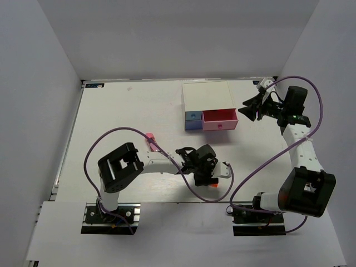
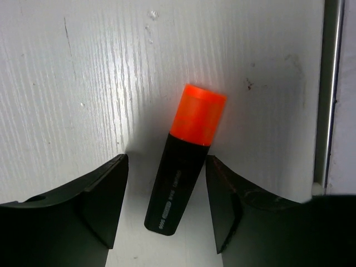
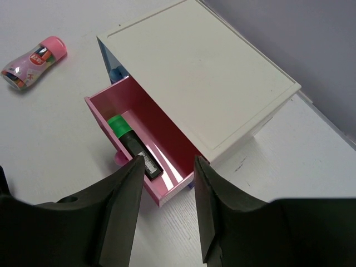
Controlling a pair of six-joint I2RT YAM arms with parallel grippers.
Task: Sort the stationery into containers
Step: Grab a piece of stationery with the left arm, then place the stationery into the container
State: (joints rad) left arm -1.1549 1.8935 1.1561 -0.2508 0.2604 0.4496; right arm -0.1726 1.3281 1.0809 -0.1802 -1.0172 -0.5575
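Grasp step: Left gripper (image 2: 167,167), fingers parted, straddles the orange-capped black highlighter (image 2: 197,114), well apart from the white drawer box (image 1: 206,94); next, close squarely and lift. Right gripper (image 3: 169,161) half-open, empty, beside that box.

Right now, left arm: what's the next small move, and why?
Probably close the left gripper on the orange highlighter. It lies flat between the open jaws with a gap on each side, so it is framed but not yet gripped.
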